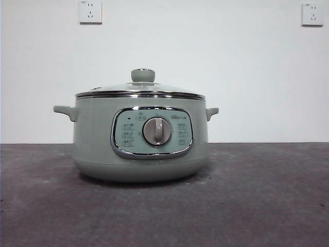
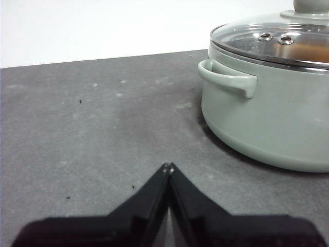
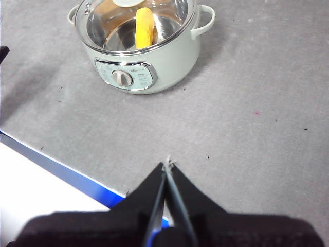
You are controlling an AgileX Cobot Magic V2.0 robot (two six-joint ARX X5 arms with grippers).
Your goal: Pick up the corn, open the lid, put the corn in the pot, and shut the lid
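The sage-green pot (image 1: 141,141) stands on the dark table with the glass lid (image 1: 140,88) seated on it, knob up. In the right wrist view the yellow corn (image 3: 145,27) lies inside the pot (image 3: 154,62) under the lid (image 3: 134,23). My left gripper (image 2: 168,167) is shut and empty, low over the table beside the pot's side handle (image 2: 229,78). My right gripper (image 3: 167,164) is shut and empty, high above the table and well back from the pot's dial side. Neither gripper shows in the front view.
The grey table (image 1: 257,195) stretches around the pot. A blue table edge (image 3: 61,170) and white floor lie below my right gripper. Two wall sockets (image 1: 90,11) sit on the white wall behind.
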